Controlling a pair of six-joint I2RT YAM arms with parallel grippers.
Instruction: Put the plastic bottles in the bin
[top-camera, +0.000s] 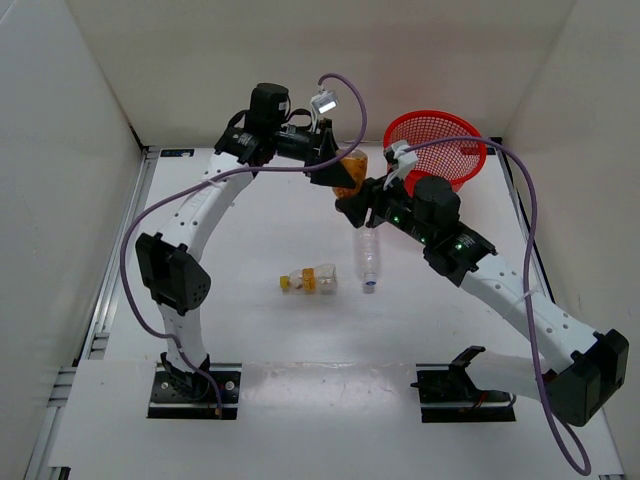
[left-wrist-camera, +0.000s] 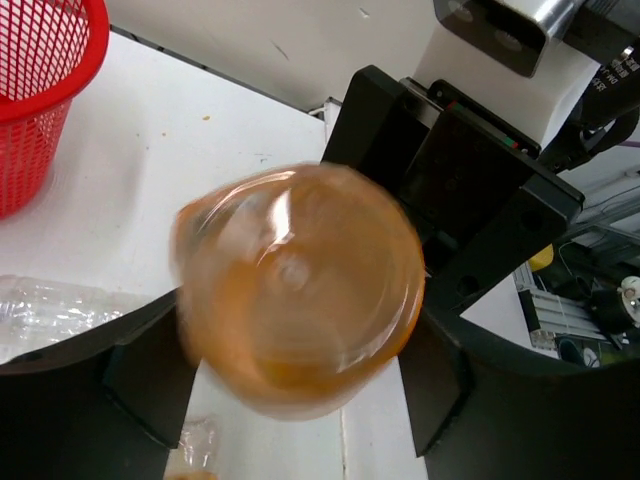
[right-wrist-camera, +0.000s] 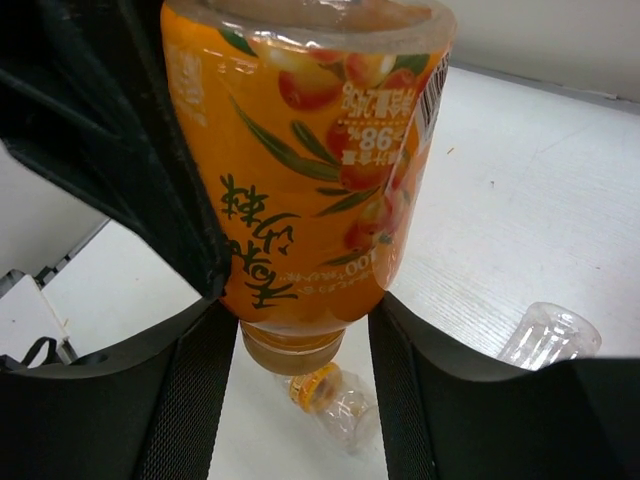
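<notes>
The stubby orange bottle (top-camera: 349, 175) hangs in the air left of the red mesh bin (top-camera: 470, 165), between my two grippers. My right gripper (top-camera: 357, 205) is shut on it, and in the right wrist view its fingers (right-wrist-camera: 200, 380) press both sides of the orange bottle (right-wrist-camera: 310, 170) near the neck. My left gripper (top-camera: 334, 168) stands open around the base of the blurred orange bottle (left-wrist-camera: 300, 280), with a thin gap at its fingers (left-wrist-camera: 435, 380). The yellow-capped bottle (top-camera: 308, 281) and the slim blue-capped bottle (top-camera: 369, 258) lie on the table.
White walls close in the table at the back and both sides. The bin's rim (left-wrist-camera: 95, 50) shows at the top left of the left wrist view. Below the right gripper lie the yellow-capped bottle (right-wrist-camera: 335, 395) and the slim bottle's base (right-wrist-camera: 548, 335).
</notes>
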